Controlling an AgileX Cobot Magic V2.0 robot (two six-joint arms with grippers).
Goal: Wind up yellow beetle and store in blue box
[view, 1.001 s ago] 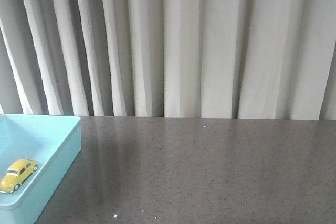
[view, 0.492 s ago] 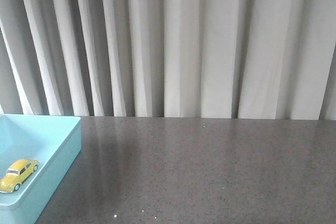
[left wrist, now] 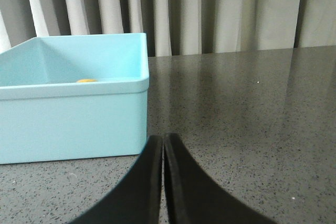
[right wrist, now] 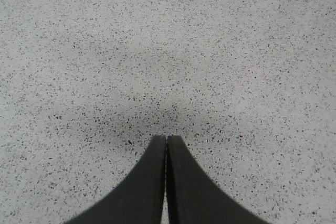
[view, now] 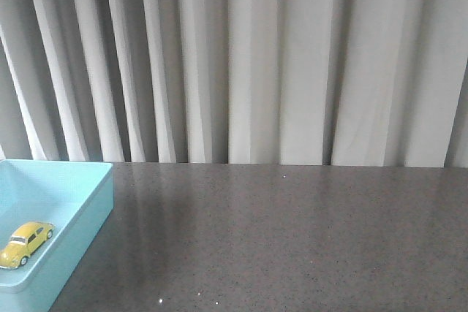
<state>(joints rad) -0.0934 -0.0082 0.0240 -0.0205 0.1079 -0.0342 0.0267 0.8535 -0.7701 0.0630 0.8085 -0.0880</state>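
The yellow beetle [view: 25,243] rests on its wheels inside the blue box [view: 80,213] at the table's front left. In the left wrist view only a sliver of the beetle's yellow roof [left wrist: 87,81] shows over the rim of the blue box [left wrist: 73,119]. My left gripper [left wrist: 164,139] is shut and empty, low over the table, just outside the box's near right corner. My right gripper [right wrist: 166,139] is shut and empty too, above bare speckled table. Neither arm shows in the front view.
The dark speckled table [view: 292,239] runs from the box to the right edge of view. Grey pleated curtains [view: 248,63] hang right behind its far edge.
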